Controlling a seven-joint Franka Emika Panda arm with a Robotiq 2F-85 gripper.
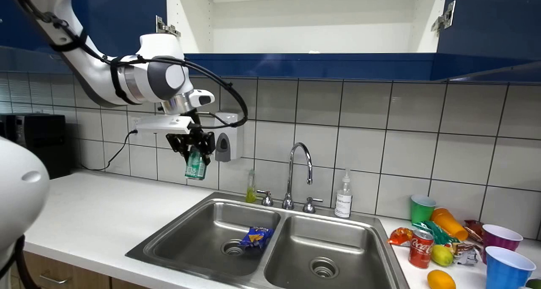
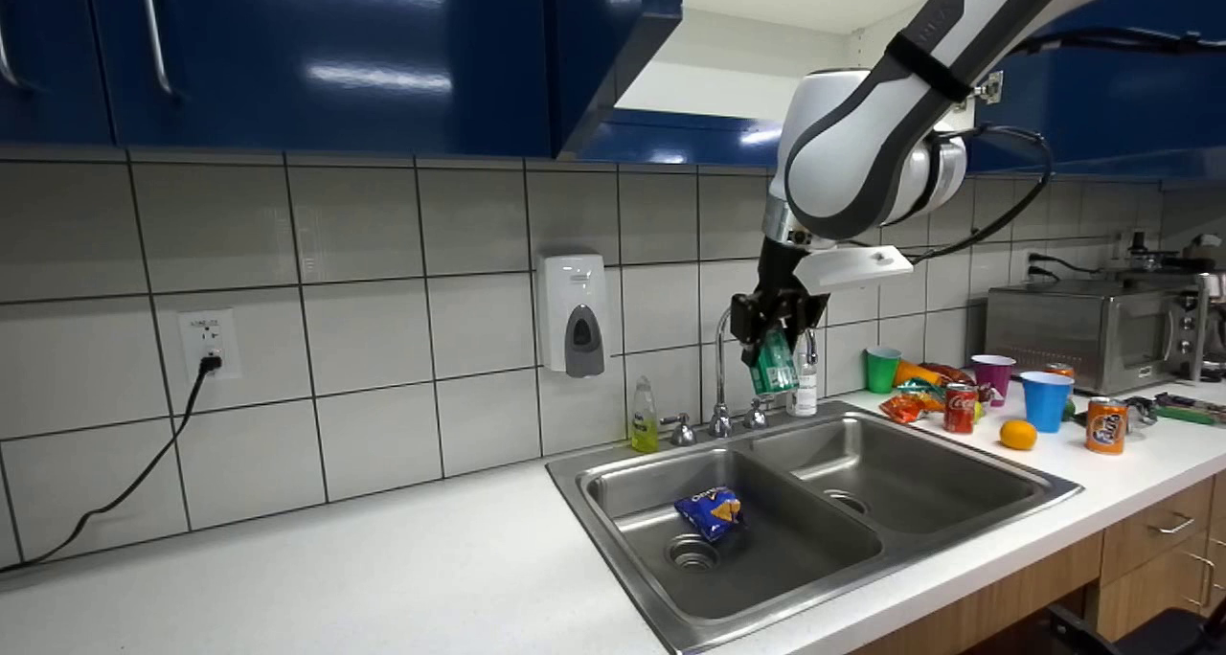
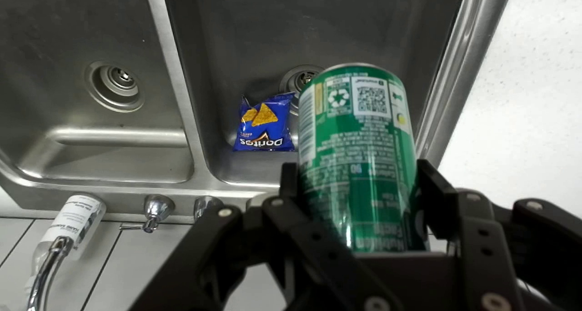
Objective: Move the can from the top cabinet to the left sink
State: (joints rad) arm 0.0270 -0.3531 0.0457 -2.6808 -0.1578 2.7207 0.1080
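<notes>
Bench (image 2: 383, 578): white ground of my scene; a sideways drift before release could land my load here instead of its goal;
Top cabinet (image 1: 312, 27): doors swung wide, above my grasping end; a careless upward swing might strike its lower edge;
Arm (image 2: 843, 176): forearm sloping down from high up, wrist folded so that my jaws point downward; pose seen in both exterior views;
Left sink (image 2: 776, 559): the goal; I hang well above it, the exact spot hard to fix; letting go from here would probably dent or roll my load;
Faucet (image 1: 290, 179): arched at the rear rim; a descent too near it could snag my cable loop (image 1: 244, 105) on the spout;
Jaws: clasping the can (image 3: 357, 156) from both sides; easing too soon could let its smooth skin slip, squeezing harder might crush it;
Chip bag (image 2: 710, 513): lying in the left sink; a can set on it would likely topple;
Can: aloft between my jaws, slightly tilted; lowered thus, one edge of its rim would meet the steel first and tip it;
Left drain (image 3: 303, 78): partly masked by the can in the wrist view; hence a set-down easily misjudged.
</notes>
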